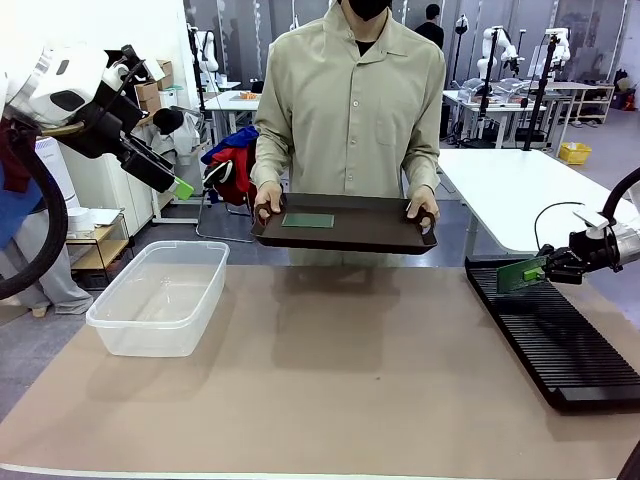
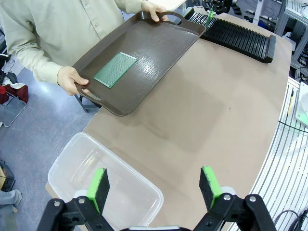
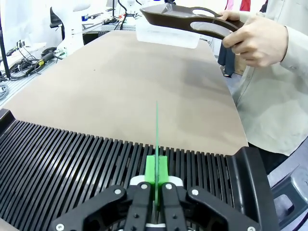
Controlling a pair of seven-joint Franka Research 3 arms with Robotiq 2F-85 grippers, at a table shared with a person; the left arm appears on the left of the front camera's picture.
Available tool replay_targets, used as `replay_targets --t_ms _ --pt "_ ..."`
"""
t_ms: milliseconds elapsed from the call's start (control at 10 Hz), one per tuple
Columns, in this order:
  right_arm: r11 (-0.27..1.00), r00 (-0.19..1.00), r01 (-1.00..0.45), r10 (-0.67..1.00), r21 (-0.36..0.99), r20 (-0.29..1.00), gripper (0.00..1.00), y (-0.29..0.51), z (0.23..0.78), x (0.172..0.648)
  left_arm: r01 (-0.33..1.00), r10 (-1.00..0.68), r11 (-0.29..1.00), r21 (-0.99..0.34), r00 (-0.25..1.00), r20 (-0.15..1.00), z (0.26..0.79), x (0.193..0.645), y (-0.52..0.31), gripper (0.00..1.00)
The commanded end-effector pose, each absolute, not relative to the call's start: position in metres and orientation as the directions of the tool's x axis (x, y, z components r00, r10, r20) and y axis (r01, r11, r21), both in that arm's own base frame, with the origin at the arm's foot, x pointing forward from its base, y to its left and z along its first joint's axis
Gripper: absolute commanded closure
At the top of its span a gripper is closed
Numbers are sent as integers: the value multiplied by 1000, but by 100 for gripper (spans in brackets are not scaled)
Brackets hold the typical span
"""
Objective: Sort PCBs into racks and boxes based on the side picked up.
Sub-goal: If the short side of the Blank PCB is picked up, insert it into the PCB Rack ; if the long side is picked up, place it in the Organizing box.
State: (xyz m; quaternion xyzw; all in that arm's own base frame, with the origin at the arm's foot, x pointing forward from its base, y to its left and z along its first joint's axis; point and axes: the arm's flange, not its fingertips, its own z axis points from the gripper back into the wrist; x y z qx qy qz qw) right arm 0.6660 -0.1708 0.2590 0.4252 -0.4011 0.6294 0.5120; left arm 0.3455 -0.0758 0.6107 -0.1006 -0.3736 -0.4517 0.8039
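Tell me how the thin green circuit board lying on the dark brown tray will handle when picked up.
The thin green circuit board lies flat on the glossy dark brown tray, so its edges are probably hard to pinch and it may slide. The matching board in the right gripper stands straight edge-on, so it is likely stiff.

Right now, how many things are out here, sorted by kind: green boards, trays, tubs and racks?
green boards: 2
brown tray: 1
clear tub: 1
black rack: 1
Total: 5
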Motion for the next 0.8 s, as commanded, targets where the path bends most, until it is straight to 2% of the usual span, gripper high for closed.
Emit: replay_targets --t_ms 0,700 --pt "-145 -105 -987 290 -65 951 98 -173 260 672 804 -650 571 167 318 691 610 347 -73 0" --pt "-151 -64 -988 326 -15 943 98 -174 247 678 804 -650 571 167 318 691 610 347 -73 0"
